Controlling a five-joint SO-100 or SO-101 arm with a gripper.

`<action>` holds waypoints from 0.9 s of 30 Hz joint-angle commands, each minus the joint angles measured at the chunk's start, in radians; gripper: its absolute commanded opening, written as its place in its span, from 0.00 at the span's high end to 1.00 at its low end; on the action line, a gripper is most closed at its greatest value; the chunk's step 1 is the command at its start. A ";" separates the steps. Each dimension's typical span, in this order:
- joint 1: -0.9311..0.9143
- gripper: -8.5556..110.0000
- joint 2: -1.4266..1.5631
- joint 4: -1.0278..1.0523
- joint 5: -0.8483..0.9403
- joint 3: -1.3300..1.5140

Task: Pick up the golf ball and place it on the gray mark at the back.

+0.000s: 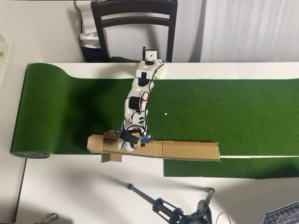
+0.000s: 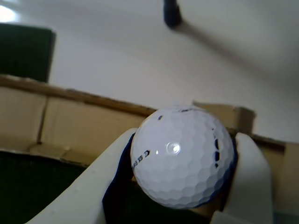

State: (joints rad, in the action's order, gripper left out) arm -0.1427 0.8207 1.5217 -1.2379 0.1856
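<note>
A white counter (image 1: pixel 70 186) carries a long strip of green turf (image 1: pixel 233 112) that runs across the overhead view, its left end curled up into a roll at the counter's edge. A second, narrower piece of turf (image 1: pixel 210 168) lies along the lower right. Across the lower edge of the main strip sits a long, folded tan cardboard piece (image 1: pixel 187 150), shaped like a shallow trough. A tiny white dot (image 1: pixel 165 113) marks the turf right of the arm.

The white arm (image 1: pixel 138 98) reaches from its base at the far side of the counter down over the turf to the left part of the cardboard. The hand (image 1: pixel 127 143) is above the cardboard there, and in the wrist view the hand (image 2: pixel 182 186) is closed on the golf ball (image 2: pixel 182 156), with a white finger (image 2: pixel 93 182) pressed to the ball's left side and the other finger to its right. The ball is held clear above the cardboard, whose tan wall runs behind it, with the pale counter beyond. In the overhead view the ball is visible at the fingertips, and the gray mark cannot be made out in either view.

Behind the counter stands a dark wooden chair (image 1: pixel 135 21) against a pale wall and curtain. A black tripod (image 1: pixel 173 207) lies at the near side, and the corner of a laptop (image 1: pixel 285 215) shows at the lower right
</note>
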 commanded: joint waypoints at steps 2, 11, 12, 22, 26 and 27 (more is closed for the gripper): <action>0.003 0.72 0.049 0.041 0.002 -0.097; 0.018 0.72 0.026 0.064 -0.005 -0.095; 0.025 0.72 0.011 0.064 -0.002 -0.097; 0.054 0.72 -0.075 0.066 0.008 -0.107; 0.048 0.72 -0.071 0.103 0.009 -0.110; 0.044 0.72 -0.069 0.107 0.009 -0.110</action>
State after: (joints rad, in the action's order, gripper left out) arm -0.0951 0.6980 1.6107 -1.2379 0.1856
